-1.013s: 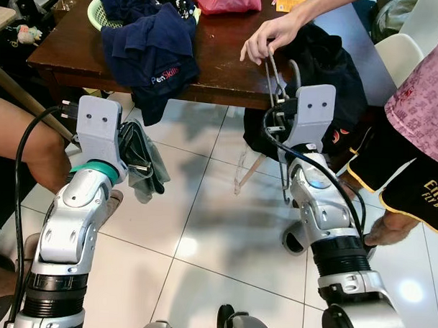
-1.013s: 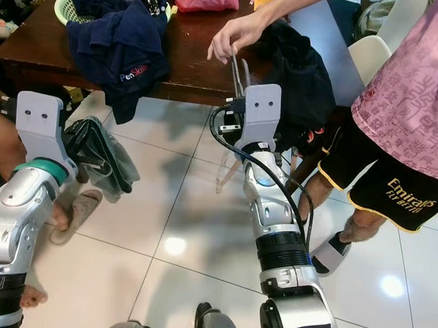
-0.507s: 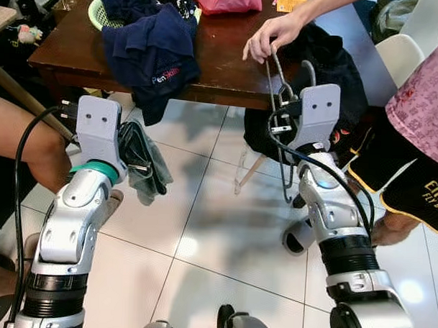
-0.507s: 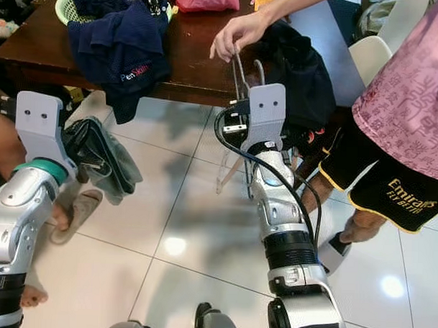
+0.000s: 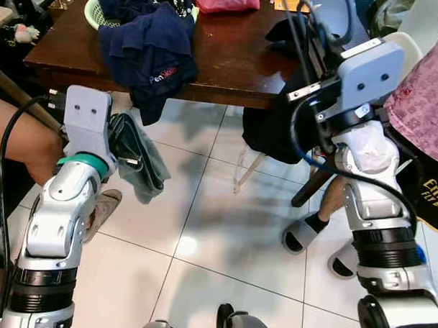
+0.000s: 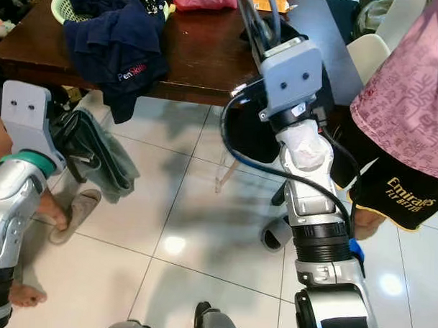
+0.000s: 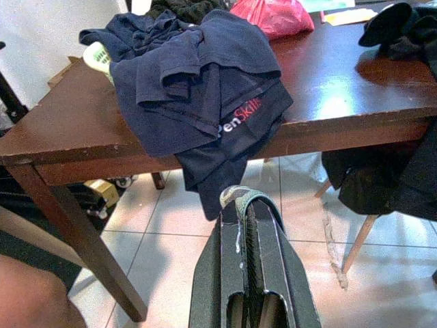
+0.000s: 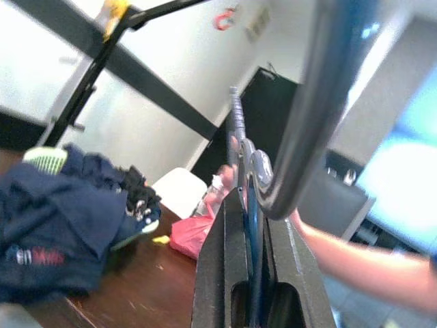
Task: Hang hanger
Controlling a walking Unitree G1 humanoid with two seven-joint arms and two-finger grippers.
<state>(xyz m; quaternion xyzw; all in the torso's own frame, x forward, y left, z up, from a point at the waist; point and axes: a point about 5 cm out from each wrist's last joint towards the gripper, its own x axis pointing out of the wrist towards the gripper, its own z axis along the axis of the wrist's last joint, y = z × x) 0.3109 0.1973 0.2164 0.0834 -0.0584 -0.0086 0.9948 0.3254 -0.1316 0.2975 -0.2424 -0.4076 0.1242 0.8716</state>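
Fingers of the right gripper [image 8: 254, 198], clamped on the hanger [image 8: 321, 102], have risen above the table [image 5: 230, 56].

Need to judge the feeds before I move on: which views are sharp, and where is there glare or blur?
Left eye view: sharp, with bright ceiling-light spots on the floor tiles. Left wrist view: clear, window glare on the wooden table. Right wrist view: soft and tilted; the hanger is a close blurred bar, the background washed out.
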